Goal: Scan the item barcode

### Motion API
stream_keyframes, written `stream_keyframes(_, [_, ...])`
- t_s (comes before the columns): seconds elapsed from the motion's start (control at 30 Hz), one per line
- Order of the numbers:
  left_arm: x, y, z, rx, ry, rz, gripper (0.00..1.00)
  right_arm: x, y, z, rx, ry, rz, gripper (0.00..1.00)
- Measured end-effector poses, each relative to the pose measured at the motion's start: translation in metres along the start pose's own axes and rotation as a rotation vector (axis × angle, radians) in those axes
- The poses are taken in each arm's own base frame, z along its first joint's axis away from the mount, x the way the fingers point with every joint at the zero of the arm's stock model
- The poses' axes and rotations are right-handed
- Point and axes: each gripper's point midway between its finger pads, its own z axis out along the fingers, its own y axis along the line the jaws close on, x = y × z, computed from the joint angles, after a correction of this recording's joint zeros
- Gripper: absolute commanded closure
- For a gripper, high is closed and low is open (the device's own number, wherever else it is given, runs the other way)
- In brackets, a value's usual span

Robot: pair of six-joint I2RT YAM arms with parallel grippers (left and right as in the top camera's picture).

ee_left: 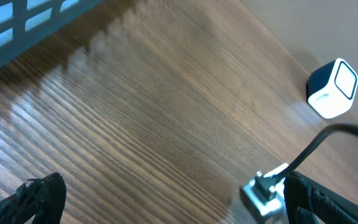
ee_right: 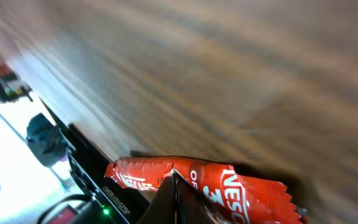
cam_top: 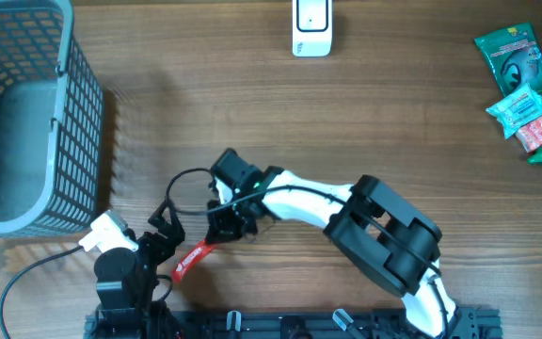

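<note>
Right claw [ee_right: 174, 194] clenched on red sachet [ee_right: 244, 190] — lettering legible only wrist-side; left claw [ee_left: 173, 202] released.

Wooden table [cam_top: 252, 122]: mesh basket [cam_top: 85, 122] left, white scanner [cam_top: 310, 28] far centre, snack packets [cam_top: 525, 94] right.

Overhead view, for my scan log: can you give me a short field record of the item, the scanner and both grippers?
item: red Nescafe sachet, at the front, left of centre
held by: right gripper, shut on it
left gripper: open, empty, beside the sachet
scanner: far edge, centre, well apart from the sachet
basket: left side
other packets: far right corner
barcode: not visible in any view
</note>
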Motion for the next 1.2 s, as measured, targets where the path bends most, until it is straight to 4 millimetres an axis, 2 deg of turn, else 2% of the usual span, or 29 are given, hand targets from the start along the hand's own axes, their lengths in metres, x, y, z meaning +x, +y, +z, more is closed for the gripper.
stream_keyframes(0.17, [0.0,0.0,0.0,0.0,0.0,0.0,0.0,-0.035,-0.016,-0.028,-0.023,-0.074,0.095,0.96])
stream_keyframes(0.33, [0.0,0.0,0.0,0.0,0.0,0.0,0.0,-0.081,-0.044,-0.071,-0.052,-0.187,0.2,0.96])
stream_keyframes(0.47, [0.0,0.0,0.0,0.0,0.0,0.0,0.0,-0.104,-0.065,-0.099,-0.071,-0.25,0.252,0.96])
stream_keyframes(0.57, [0.0,0.0,0.0,0.0,0.0,0.0,0.0,-0.114,-0.081,-0.117,-0.067,-0.281,0.232,0.95])
stream_keyframes(0.7, [0.0,0.0,0.0,0.0,0.0,0.0,0.0,-0.114,-0.089,-0.129,-0.022,-0.307,0.191,0.95])
stream_keyframes(0.73, [0.0,0.0,0.0,0.0,0.0,0.0,0.0,-0.113,-0.09,-0.133,-0.001,-0.322,0.176,0.92])
stream_keyframes(0.8, [0.0,0.0,0.0,0.0,0.0,0.0,0.0,-0.111,-0.086,-0.146,0.03,-0.363,0.123,0.69])
stream_keyframes(0.83, [0.0,0.0,0.0,0.0,0.0,0.0,0.0,-0.11,-0.08,-0.155,0.038,-0.39,0.082,0.45])
stream_keyframes(0.87, [0.0,0.0,0.0,0.0,0.0,0.0,0.0,-0.109,-0.071,-0.167,0.043,-0.422,0.027,0.34])
stream_keyframes(0.9, [0.0,0.0,0.0,0.0,0.0,0.0,0.0,-0.108,-0.062,-0.177,0.046,-0.448,-0.013,0.17])
stream_keyframes(0.93, [0.0,0.0,0.0,0.0,0.0,0.0,0.0,-0.105,-0.051,-0.19,0.058,-0.483,-0.078,0.07])
stream_keyframes(0.97, [0.0,0.0,0.0,0.0,0.0,0.0,0.0,-0.102,-0.045,-0.199,0.082,-0.507,-0.148,0.0])
stream_keyframes(1.0, [0.0,0.0,0.0,0.0,0.0,0.0,0.0,-0.095,-0.031,-0.213,0.112,-0.55,-0.211,0.0])
stream_keyframes(1.07, [0.0,0.0,0.0,0.0,0.0,0.0,0.0,-0.09,-0.029,-0.213,0.186,-0.566,-0.257,0.0])
stream_keyframes(1.2, [0.0,0.0,0.0,0.0,0.0,0.0,0.0,-0.081,-0.032,-0.185,0.346,-0.549,-0.332,0.0])
